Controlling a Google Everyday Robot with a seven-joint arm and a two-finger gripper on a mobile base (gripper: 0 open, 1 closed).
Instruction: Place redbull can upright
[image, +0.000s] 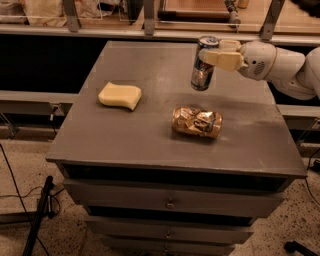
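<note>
The grey flat-topped desk (150, 140) spreads below me. A yellow foam sponge (120, 95) lies toward its left edge and a crushed gold-orange can (197, 122) nearer the front right. The slim blue-and-silver redbull can (201, 75) hangs near upright by the far right corner. My cream gripper (209, 51) is clamped round its upper part. The can is probably light, thin-walled and slick, so I should squeeze it gently.

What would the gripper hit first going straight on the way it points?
Besides the redbull can it holds, probably nothing: the gripper points left, above the table. The sponge sits lower and nearer the camera, seemingly off that line, though depth is unclear.
</note>
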